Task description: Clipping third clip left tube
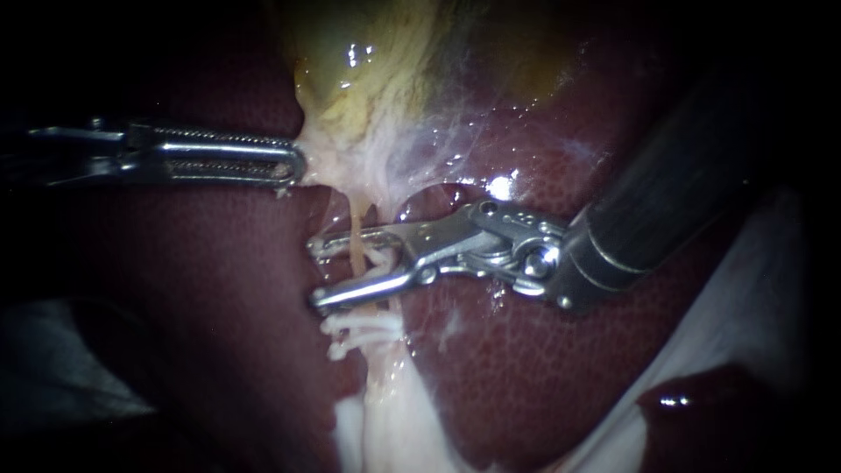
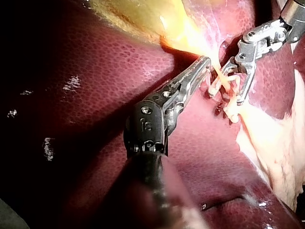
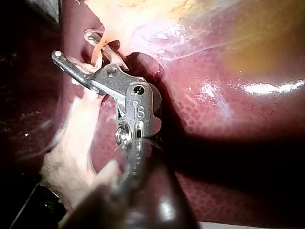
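In the endoscope view, the left instrument (image 1: 293, 164) is seen coming in from the left. Its long jaws are pressed together on the pale tissue (image 1: 350, 166) just under the yellow gallbladder (image 1: 368, 52). The right instrument (image 1: 315, 273) is seen coming in from the upper right. Its jaws are held apart, with one on each side of a thin yellow tube (image 1: 356, 235). Just below the lower jaw, white clips (image 1: 363, 326) are seen on the tube. Dark red liver (image 1: 219, 333) is spread all around.

In the left wrist view, the jaws of the left instrument (image 2: 202, 64) are closed at the edge of the pale tissue (image 2: 198, 47). The right instrument (image 2: 226, 93) is seen just ahead of it. A gap is shown between its jaws, and the tube (image 2: 220, 74) is found in that gap. The white clips (image 2: 231, 112) are seen close by.

In the right wrist view, the jaws of the right instrument (image 3: 74, 45) are spread wide. The tube (image 3: 97, 52) is seen between them, over the liver (image 3: 214, 119).
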`<state>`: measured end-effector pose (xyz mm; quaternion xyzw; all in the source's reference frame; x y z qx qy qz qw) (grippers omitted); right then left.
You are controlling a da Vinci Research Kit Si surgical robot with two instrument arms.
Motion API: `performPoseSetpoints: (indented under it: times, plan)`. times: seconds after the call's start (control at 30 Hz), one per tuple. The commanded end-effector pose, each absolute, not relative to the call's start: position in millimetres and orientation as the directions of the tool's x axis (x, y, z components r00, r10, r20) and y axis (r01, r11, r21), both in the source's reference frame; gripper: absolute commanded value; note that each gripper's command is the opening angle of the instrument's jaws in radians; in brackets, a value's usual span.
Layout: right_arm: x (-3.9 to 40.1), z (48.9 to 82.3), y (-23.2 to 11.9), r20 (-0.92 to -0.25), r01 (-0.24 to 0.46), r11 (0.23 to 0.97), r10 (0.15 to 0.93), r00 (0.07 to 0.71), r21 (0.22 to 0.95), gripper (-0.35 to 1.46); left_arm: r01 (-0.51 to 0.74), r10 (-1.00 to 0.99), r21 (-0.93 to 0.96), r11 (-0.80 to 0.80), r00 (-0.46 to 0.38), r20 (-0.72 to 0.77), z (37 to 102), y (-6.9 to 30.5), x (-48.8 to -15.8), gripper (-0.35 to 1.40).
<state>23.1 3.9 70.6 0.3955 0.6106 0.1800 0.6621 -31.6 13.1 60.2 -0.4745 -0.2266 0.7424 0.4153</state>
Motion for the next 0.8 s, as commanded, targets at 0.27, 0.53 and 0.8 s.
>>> performPoseSetpoints:
  times: [0.27,0.53,0.8]
  plan:
    - [23.1,69.3,4.7,-0.660,0.253,0.616,0.735,0.156,0.746,0.50,-0.402,0.832,-0.730,-0.552,-0.205,-0.516,60.2,13.2,-31.7,-0.35]
    - [23.0,67.7,5.1,-0.654,0.257,0.610,0.741,0.149,0.749,0.49,-0.402,0.832,-0.730,-0.552,-0.205,-0.516,60.2,13.2,-31.7,-0.35]
    - [22.5,64.8,5.3,-0.643,0.263,0.597,0.751,0.149,0.758,0.49,-0.402,0.832,-0.730,-0.552,-0.205,-0.516,60.2,13.2,-31.6,-0.35]
